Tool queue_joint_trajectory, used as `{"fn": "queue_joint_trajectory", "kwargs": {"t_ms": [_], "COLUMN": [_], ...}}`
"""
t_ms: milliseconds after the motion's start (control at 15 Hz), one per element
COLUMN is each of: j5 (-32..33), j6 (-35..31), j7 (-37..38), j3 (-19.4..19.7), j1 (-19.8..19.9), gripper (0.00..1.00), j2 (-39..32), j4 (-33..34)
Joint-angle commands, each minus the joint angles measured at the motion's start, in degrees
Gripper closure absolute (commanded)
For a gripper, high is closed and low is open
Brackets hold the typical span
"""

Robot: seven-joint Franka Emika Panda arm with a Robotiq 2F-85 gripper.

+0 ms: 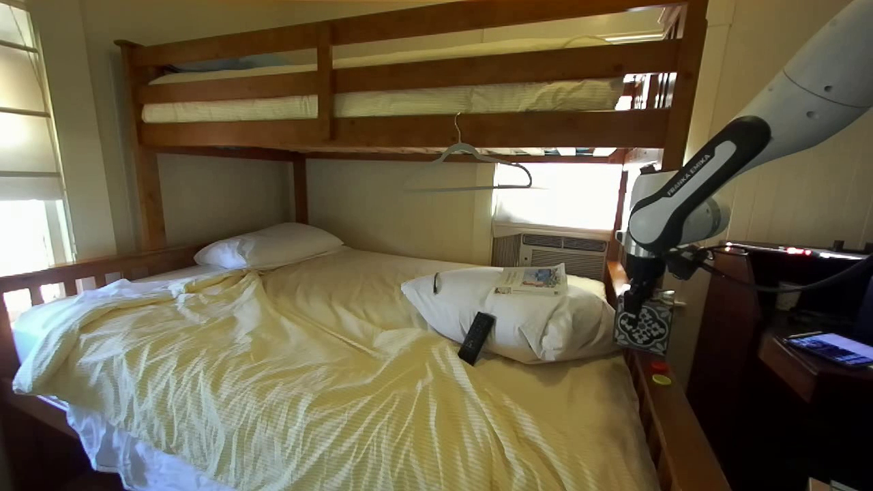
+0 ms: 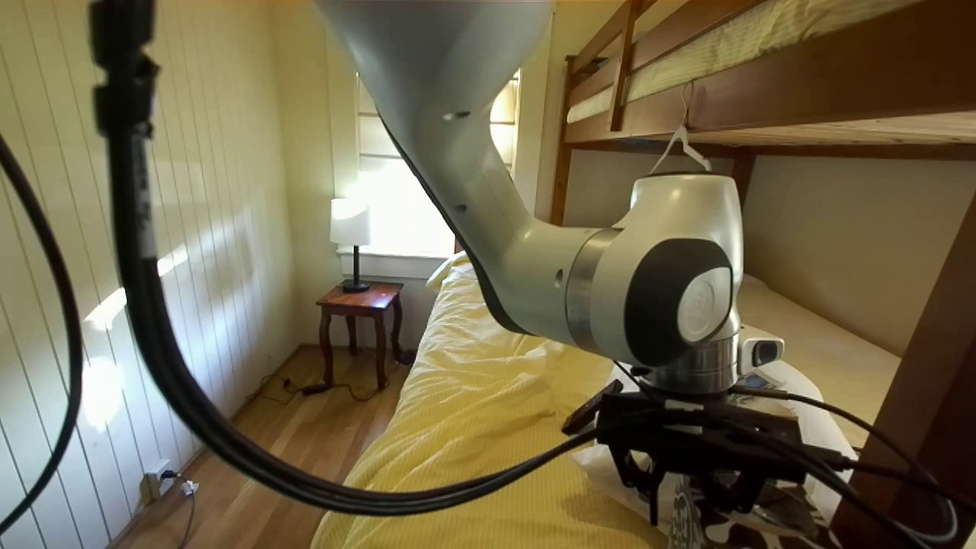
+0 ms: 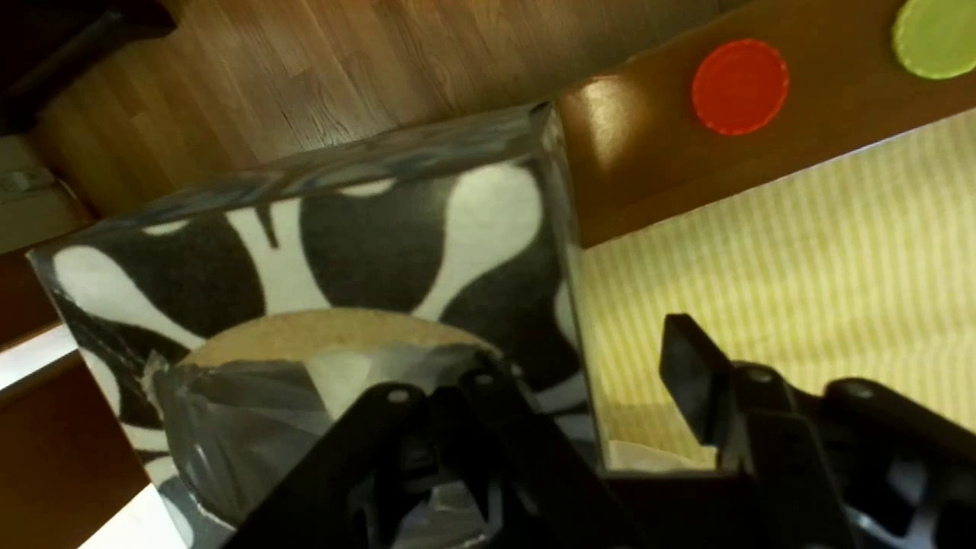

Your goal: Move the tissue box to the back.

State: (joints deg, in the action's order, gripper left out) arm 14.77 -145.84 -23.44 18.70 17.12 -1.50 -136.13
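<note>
The tissue box (image 1: 644, 331) has a black-and-white pattern and stands at the wooden end rail of the bed, beside the white pillow. In an exterior view only its upper part (image 2: 686, 515) shows under the gripper. In the wrist view its top (image 3: 381, 244) has an oval opening with clear film. My gripper (image 3: 583, 362) is open, with one finger at the box's opening and the other outside its side wall. A gap shows between the outer finger and that wall. The gripper also shows in both exterior views (image 1: 634, 310) (image 2: 692, 496), pointing down. The inner fingertip is hard to make out.
The white pillow (image 1: 518, 327) bears a magazine (image 1: 532, 279), with a black remote (image 1: 477, 337) leaning on it. A red disc (image 3: 740, 86) and a green disc (image 3: 938, 38) lie on the rail (image 3: 648, 152). A dark desk (image 1: 784, 354) stands beyond. A hanger (image 1: 470, 170) hangs from the upper bunk.
</note>
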Motion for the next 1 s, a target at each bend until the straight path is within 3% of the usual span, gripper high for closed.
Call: {"fn": "queue_joint_trajectory", "kwargs": {"t_ms": [0, 200, 533, 733, 933], "j5": [-0.33, 2.4, 2.26, 3.59, -1.83], "j6": [0.02, 2.65, 1.54, 4.15, 3.7], "j7": [-0.72, 1.36, -3.16, -6.08, -11.32], "j3": [-0.21, -0.37, -2.2, -5.34, -7.49], "j1": [0.56, 0.21, -1.37, -4.49, -9.42], "gripper": [0.76, 0.99, 0.99, 0.99, 0.99], "j2": [-0.06, 2.32, 8.16, 11.72, 11.85], "j4": [0.72, 1.13, 0.72, 3.42, 8.06]}}
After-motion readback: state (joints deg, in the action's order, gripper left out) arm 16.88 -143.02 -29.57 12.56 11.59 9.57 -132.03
